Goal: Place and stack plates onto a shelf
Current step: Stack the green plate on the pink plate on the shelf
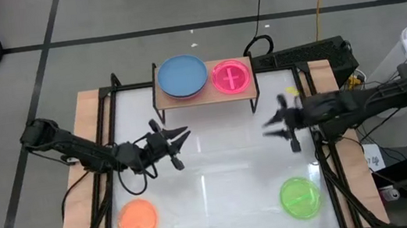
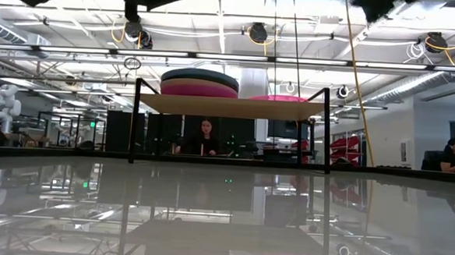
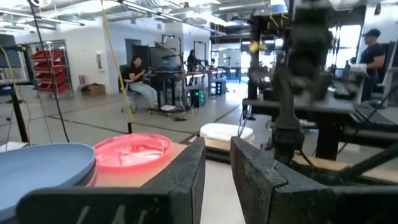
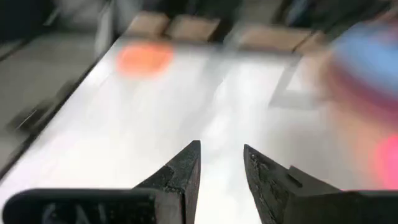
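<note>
Looking down from the high view, two plates are left on the surface (image 1: 207, 141): the orange plate (image 1: 137, 219) near the front-left corner and the green plate (image 1: 301, 197) near the front-right corner. The shelf (image 1: 205, 96) at the back edge already carries a blue plate (image 1: 181, 76) on a stack, with a magenta plate seen beneath it in the low view, and beside it a hot pink plate (image 1: 231, 76).

The left end effector (image 1: 178, 139) hangs mid-surface, pointed toward the centre; the orange plate lies in front of it, toward the front edge and on its own side. The right end effector (image 1: 276, 125) mirrors it, with the green plate lying forward of it on its side. Each arm is therefore judged nearer to its own plate, and neither need cross.

Both end effectors are seen with a gap between their fingers and nothing held. The right wrist view is blurred, so the arm is perhaps in motion.
</note>
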Controlling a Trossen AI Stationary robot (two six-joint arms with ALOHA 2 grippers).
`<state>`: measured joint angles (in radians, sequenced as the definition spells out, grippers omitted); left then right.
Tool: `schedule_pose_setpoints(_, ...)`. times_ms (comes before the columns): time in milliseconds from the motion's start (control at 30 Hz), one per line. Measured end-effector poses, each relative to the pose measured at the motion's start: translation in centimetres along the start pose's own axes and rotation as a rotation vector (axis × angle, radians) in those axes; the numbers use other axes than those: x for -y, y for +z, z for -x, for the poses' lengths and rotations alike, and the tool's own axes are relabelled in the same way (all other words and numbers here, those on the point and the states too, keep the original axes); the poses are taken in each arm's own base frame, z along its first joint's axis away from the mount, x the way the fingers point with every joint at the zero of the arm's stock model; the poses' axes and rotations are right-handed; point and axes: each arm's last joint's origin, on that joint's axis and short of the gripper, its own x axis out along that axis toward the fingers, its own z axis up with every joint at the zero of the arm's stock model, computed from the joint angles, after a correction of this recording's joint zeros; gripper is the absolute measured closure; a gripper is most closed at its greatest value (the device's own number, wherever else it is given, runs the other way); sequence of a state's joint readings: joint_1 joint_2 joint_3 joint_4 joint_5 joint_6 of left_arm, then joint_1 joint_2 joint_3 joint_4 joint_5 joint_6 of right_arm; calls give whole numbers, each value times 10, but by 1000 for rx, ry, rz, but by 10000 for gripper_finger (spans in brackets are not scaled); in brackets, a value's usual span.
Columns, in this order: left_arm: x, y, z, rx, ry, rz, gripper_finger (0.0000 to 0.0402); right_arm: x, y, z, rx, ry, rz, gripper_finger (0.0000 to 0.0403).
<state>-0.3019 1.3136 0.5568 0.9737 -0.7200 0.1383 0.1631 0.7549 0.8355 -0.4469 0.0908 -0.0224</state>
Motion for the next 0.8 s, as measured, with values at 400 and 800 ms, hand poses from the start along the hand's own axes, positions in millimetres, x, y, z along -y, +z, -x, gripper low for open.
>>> schedule_pose_setpoints(400, 0, 1, -1, 4, 0, 5, 321, -29, -97, -50, -714, 573, -458, 298)
schedule_pose_setpoints(800, 0, 1, -1, 1, 2, 16, 321, -33, -189, -59, -765, 541, -683, 298)
